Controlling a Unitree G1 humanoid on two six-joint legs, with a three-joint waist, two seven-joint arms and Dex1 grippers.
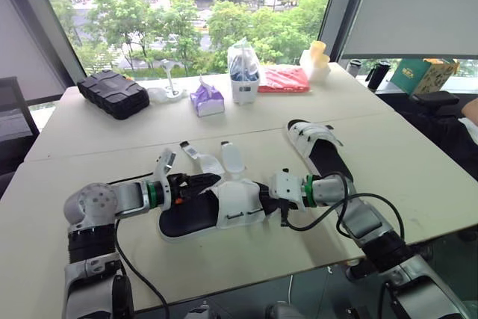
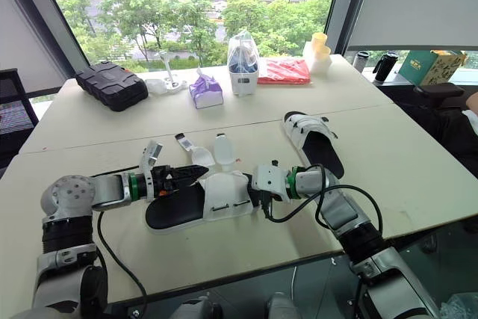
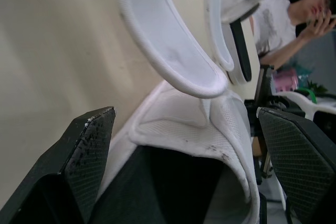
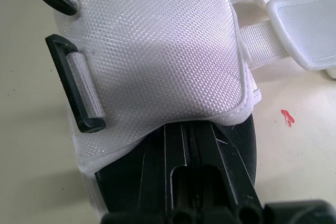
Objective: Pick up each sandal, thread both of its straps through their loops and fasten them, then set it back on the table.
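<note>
Left claw [image 1: 210,184] spread wide at near sandal [image 1: 239,203], forearm level

Crowded at the middle of the near edge by the unfastened sandal [image 1: 213,211], flanked by the left gripper [image 1: 196,184] at one end, jaws spread wide, and by the right gripper [image 1: 261,198] close against the other. Just beyond, blocked by two loose straps [image 1: 231,158] lying spread out. Barred toward the right edge by the second sandal [image 1: 317,147]. Open over the left half of the surface [image 1: 89,140] and at the near right corner. Walled off along the far edge by a black case [image 1: 113,93], tissue pack [image 1: 207,100], white canister [image 1: 244,72] and red packet [image 1: 284,78].
</note>
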